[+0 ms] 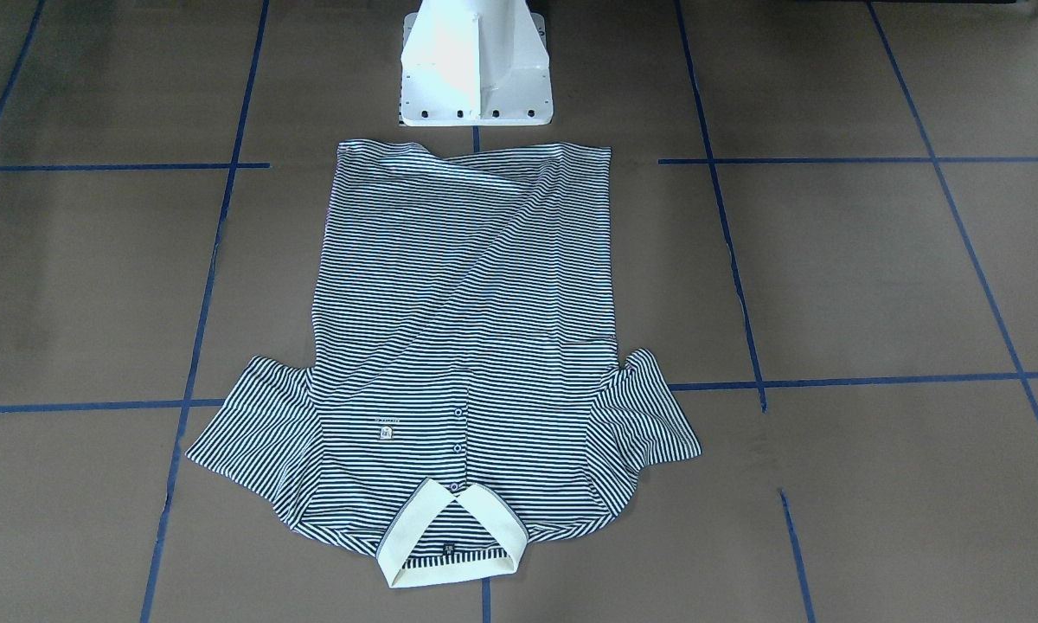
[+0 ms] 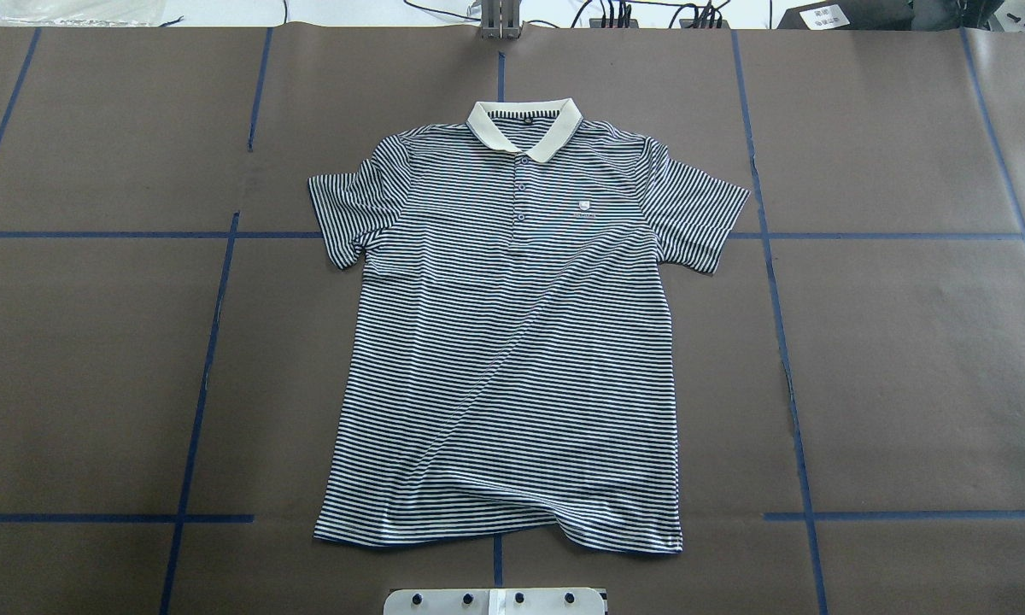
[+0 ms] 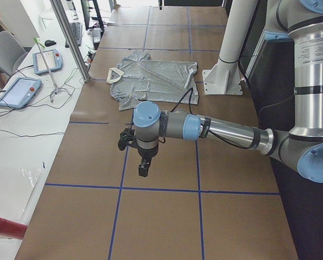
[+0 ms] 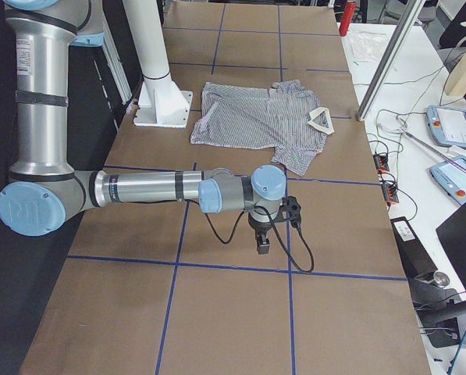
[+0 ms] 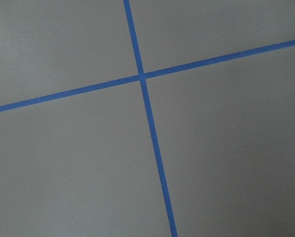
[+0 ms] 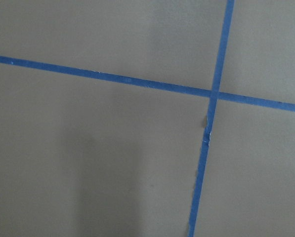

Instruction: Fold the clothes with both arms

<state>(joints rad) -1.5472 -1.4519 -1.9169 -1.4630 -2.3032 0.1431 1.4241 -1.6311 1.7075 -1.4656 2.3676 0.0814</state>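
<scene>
**Laid flat, not yet folded**

A navy-and-white striped short-sleeved polo shirt [image 2: 512, 342] lies face up, sleeves spread, cream collar [image 2: 559, 137] farthest from the robot; silver-grey left arm [image 3: 231, 132] and right arm [image 4: 139, 187] stretch level, well apart from it.

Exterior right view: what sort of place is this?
Probably a robotics lab or test cell: a brown-covered table gridded with blue tape, the right arm reaching over it, and teach pendants on the side bench.

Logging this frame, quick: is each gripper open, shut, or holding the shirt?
Left gripper: cannot tell; side view only, apart from the polo shirt.
Right gripper: cannot tell; side view only.
</scene>
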